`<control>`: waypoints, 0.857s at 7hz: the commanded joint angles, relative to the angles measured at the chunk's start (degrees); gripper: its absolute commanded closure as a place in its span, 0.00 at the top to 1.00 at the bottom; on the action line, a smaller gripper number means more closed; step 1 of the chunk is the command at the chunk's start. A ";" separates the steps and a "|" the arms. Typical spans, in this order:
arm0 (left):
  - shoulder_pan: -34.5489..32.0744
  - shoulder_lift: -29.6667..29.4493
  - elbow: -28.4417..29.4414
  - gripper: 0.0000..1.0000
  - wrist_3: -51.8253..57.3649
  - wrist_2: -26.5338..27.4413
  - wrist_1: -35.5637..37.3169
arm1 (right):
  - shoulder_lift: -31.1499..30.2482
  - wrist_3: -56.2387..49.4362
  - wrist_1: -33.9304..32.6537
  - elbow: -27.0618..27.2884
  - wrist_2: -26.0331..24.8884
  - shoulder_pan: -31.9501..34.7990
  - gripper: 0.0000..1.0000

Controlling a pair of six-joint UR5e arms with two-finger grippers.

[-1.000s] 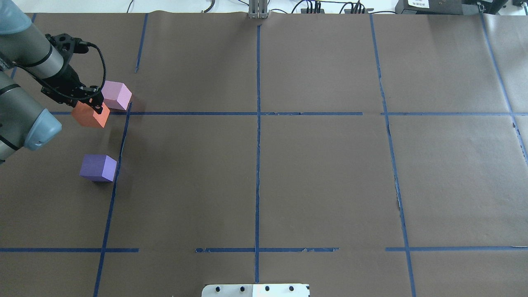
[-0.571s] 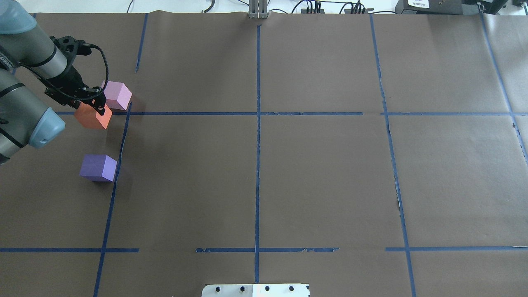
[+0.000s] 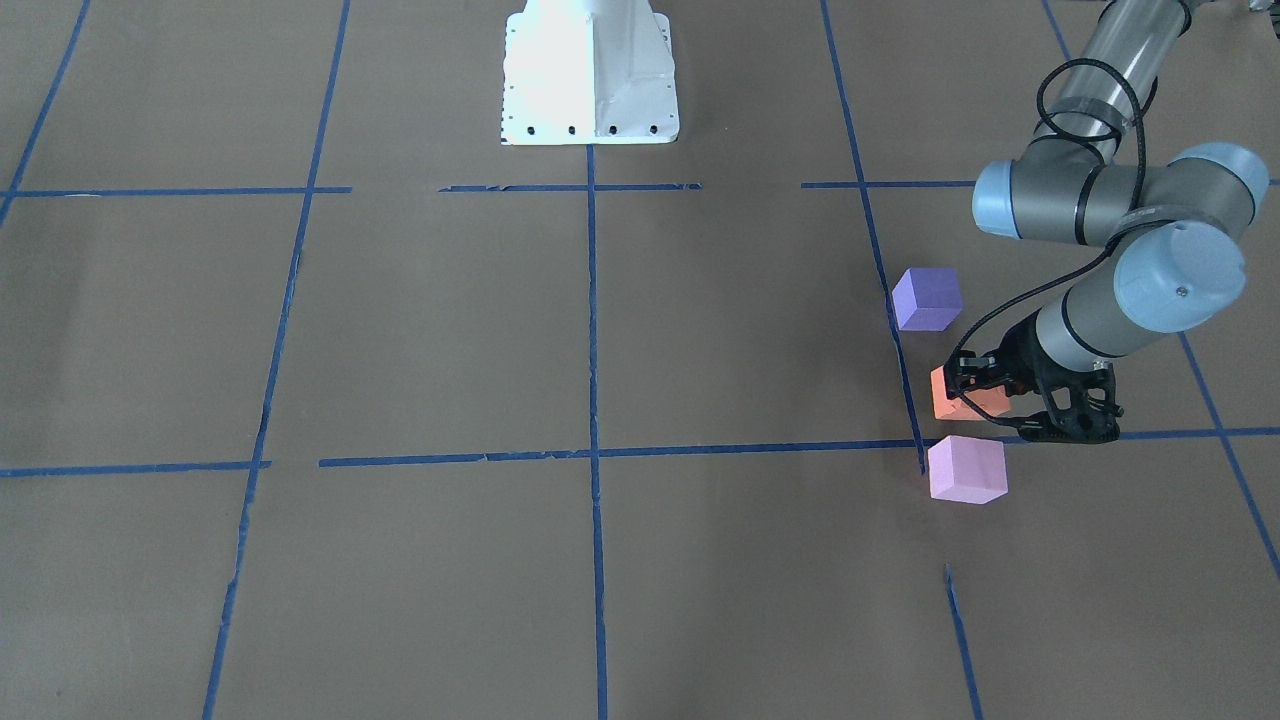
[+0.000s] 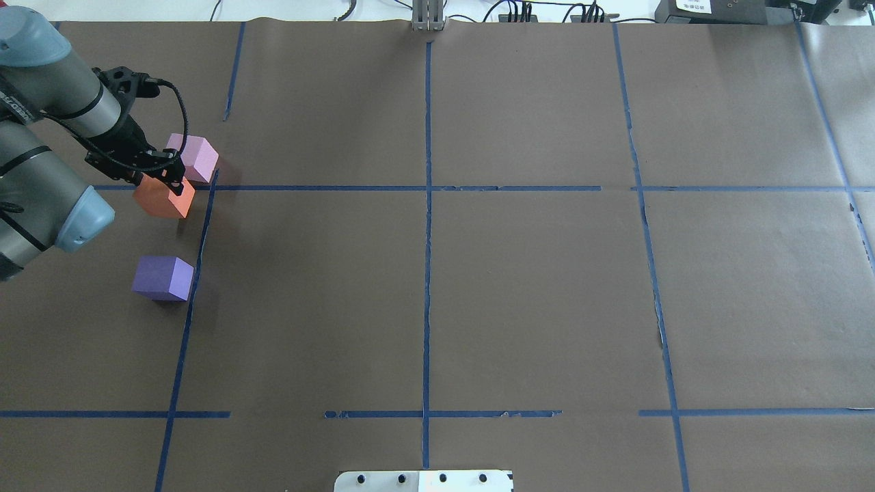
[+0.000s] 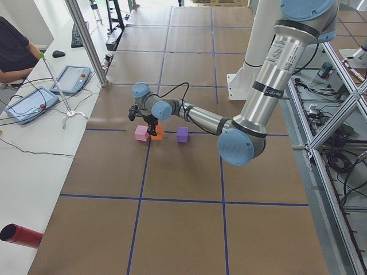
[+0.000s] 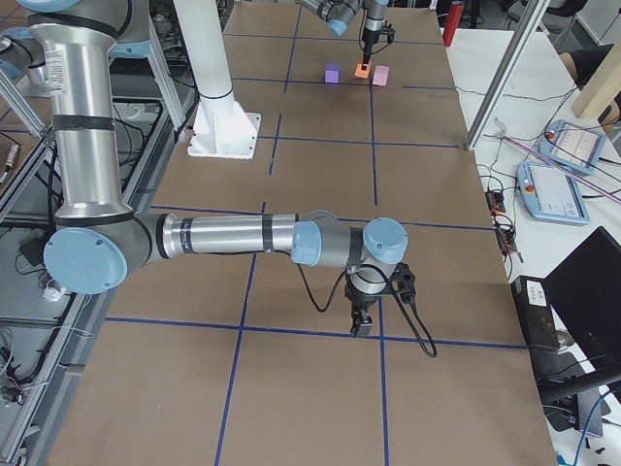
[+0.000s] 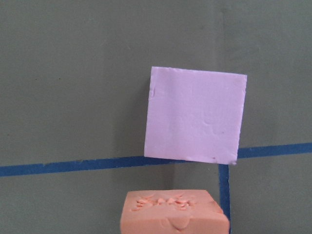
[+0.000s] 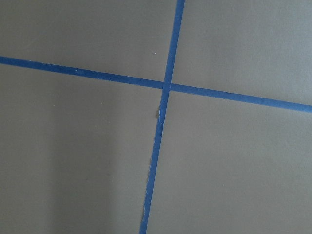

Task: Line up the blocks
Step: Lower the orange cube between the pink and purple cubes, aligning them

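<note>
My left gripper (image 4: 168, 180) is shut on the orange block (image 4: 163, 199) and holds it low over the table at the far left. The pink block (image 4: 198, 157) sits just beyond it, close but apart. The purple block (image 4: 163, 277) sits on the table nearer the robot, by a blue tape line. In the front-facing view the purple (image 3: 927, 298), orange (image 3: 948, 398) and pink (image 3: 966, 468) blocks stand roughly in a column. The left wrist view shows the orange block (image 7: 174, 212) below the pink block (image 7: 195, 119). My right gripper (image 6: 362, 325) hangs over bare table; I cannot tell its state.
Brown paper with a grid of blue tape lines (image 4: 426, 205) covers the table. The white robot base plate (image 4: 424, 480) sits at the near middle edge. Cables and boxes (image 4: 724, 10) line the far edge. A side bench holds tablets (image 5: 28, 103).
My left gripper has carried the orange block a little to the right, nearer the tape line and the pink block. The purple and pink blocks have not moved.
</note>
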 commanded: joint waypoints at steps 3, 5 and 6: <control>1.70 0.76 0.44 0.00 -0.89 -0.04 -1.30 | 0.00 -0.08 0.00 0.00 0.00 0.00 1.00; 1.70 0.76 1.31 0.00 -0.89 0.04 -2.62 | 0.00 -0.08 0.00 0.00 0.00 0.00 1.00; 1.70 0.85 1.32 0.13 -0.89 0.04 -2.71 | 0.00 0.01 0.00 0.00 0.00 0.00 1.00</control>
